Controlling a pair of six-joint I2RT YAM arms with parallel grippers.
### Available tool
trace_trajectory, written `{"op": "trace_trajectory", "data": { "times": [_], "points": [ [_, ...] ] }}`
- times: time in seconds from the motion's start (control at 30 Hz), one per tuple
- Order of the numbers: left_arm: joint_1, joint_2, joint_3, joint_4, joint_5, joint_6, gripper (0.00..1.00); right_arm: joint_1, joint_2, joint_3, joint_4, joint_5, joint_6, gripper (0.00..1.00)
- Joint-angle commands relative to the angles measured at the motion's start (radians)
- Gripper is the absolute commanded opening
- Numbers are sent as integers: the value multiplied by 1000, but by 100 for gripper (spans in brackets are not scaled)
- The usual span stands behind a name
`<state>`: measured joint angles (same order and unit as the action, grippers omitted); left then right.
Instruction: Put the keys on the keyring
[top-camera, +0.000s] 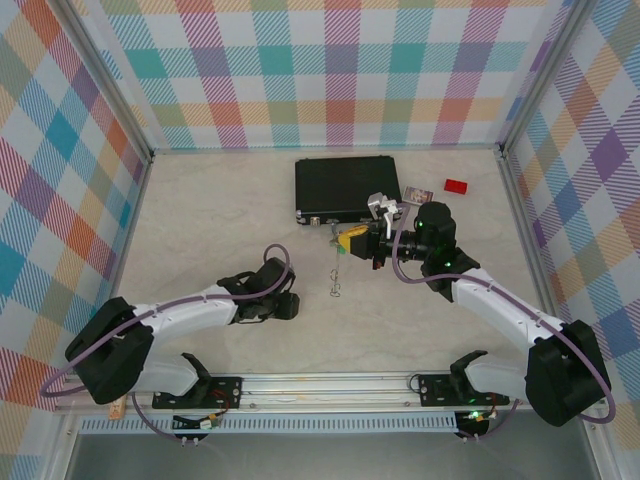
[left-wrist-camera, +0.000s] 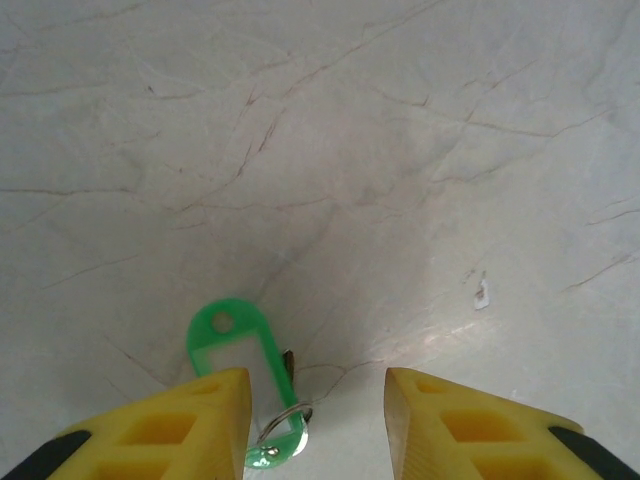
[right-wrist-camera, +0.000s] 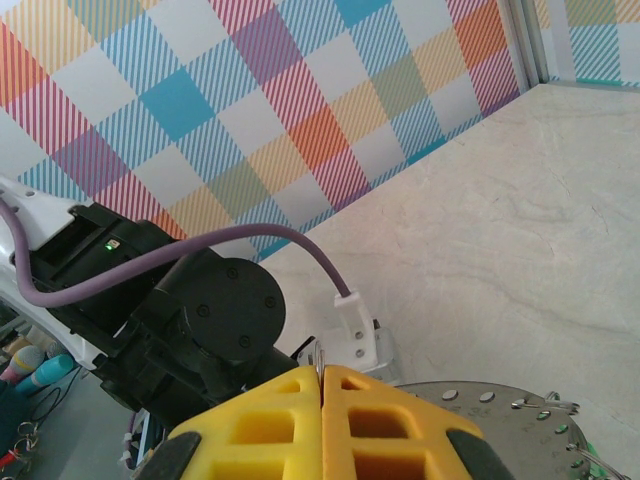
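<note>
A bright-green key tag lies on the pale table with a small split ring at its near end. My left gripper hangs open over it, the tag next to the left finger. In the top view the left gripper sits low at mid table. My right gripper is in front of the black case, shut on the keyring, which shows as a thin grey line running toward the near side. In the right wrist view the ring's thin metal edge pokes up between the shut yellow fingers.
The black case lies at the back of the table, with a small red block and a small card to its right. Plaid walls close in three sides. A black arm joint with a purple cable is in front of the right gripper.
</note>
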<state>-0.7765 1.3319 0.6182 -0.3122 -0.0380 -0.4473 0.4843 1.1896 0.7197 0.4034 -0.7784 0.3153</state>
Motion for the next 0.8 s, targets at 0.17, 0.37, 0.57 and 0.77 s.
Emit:
{"op": "trace_trajectory", "data": {
  "times": [0.17,0.37,0.57,0.77],
  "points": [
    [1,22,20,-34,95,58,38,-4,-5,1,46,-27,8,0],
    [0,10,8,-40,135,63,36,-4,-3,1,48,-28,10,0],
    [1,-7,2,-49,142,55,35,-4,-2,2,50,-28,13,0],
    [1,-49,-19,-56,152,39,29,-4,-1,2,51,-29,14,0]
  ]
}}
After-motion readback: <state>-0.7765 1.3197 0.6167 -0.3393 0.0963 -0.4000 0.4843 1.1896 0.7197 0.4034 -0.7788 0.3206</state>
